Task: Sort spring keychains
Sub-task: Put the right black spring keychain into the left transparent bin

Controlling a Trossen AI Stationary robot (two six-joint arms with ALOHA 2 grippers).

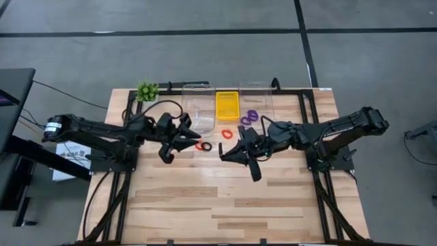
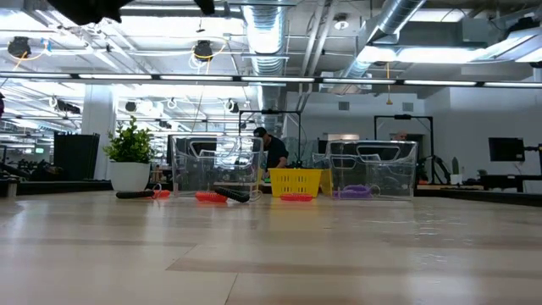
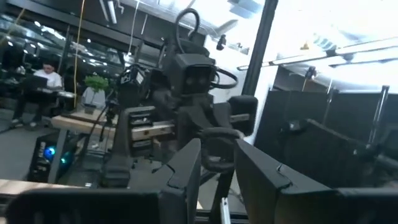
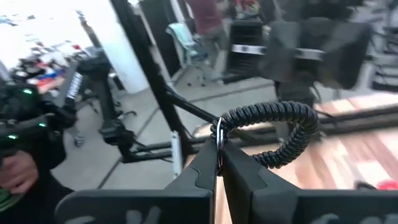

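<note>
While my two arms face each other over the middle of the table in the high view, my right gripper (image 1: 224, 156) is pinched shut on a black spring keychain, though the coil is too small to make out from above. My left gripper (image 1: 193, 141) hangs high above a red-orange keychain (image 1: 203, 146) on the wood, so that loop is the left arm's to take; its jaws stand partly apart, holding nothing. A second red-orange loop (image 1: 226, 133) lies below the yellow tray (image 1: 227, 106); purple loops (image 1: 249, 117) lie inside the right clear container (image 1: 259, 99).

In the low view only the left clear container looks empty.

The left wrist view shows my fingers (image 3: 186, 168) parted and bare.

In the right wrist view the black keychain (image 4: 273, 134) arcs sideways from my closed fingertips (image 4: 208, 168), gripped at its metal ring.
</note>
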